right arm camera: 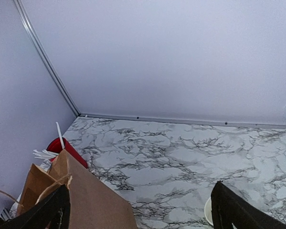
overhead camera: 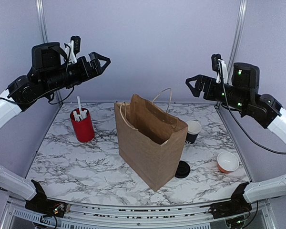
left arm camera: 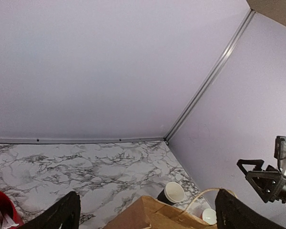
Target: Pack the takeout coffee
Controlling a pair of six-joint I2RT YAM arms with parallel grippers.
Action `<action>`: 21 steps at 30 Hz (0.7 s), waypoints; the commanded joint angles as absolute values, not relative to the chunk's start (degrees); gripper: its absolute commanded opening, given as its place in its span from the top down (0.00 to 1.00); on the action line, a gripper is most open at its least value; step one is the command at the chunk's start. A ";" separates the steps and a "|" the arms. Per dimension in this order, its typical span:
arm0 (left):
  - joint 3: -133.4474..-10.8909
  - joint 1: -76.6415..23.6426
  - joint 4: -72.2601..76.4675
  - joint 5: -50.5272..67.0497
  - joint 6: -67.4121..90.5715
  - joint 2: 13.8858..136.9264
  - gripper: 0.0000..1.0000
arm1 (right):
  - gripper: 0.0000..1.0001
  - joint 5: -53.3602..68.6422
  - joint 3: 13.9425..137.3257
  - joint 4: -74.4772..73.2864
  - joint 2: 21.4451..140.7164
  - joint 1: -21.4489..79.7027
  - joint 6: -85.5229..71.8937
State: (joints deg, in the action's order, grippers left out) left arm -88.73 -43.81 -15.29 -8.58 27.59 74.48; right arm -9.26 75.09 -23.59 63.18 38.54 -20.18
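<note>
Poses raised high, L gripper [overhead camera: 105, 61] spread, R gripper [overhead camera: 189, 82] spread (both pointing inward)

No text, label, brand, number or sign could be read in any of the three views. The only trace of print was a few small white marks low on the black cup with a white rim [overhead camera: 192, 131], which stood just right of the paper bag [overhead camera: 150, 143] at the middle of the top view. They were too small and blurred to make out. In the left wrist view the same cup showed at the lower middle of the frame, with no print legible there.
</note>
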 commanded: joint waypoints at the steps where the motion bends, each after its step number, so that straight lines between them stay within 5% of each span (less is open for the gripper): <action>1: -82.98 -39.57 -14.39 -15.16 31.33 69.72 0.01 | 0.00 -18.70 71.97 -22.76 60.47 36.28 -18.71; 14: -60.39 -34.94 -14.16 -29.17 30.19 58.97 0.01 | 0.00 -13.85 43.93 -4.86 52.77 16.10 -18.92; 21: -49.79 -34.80 -10.86 -33.10 30.15 55.97 0.01 | 0.00 -20.78 28.63 10.26 51.97 13.53 -11.85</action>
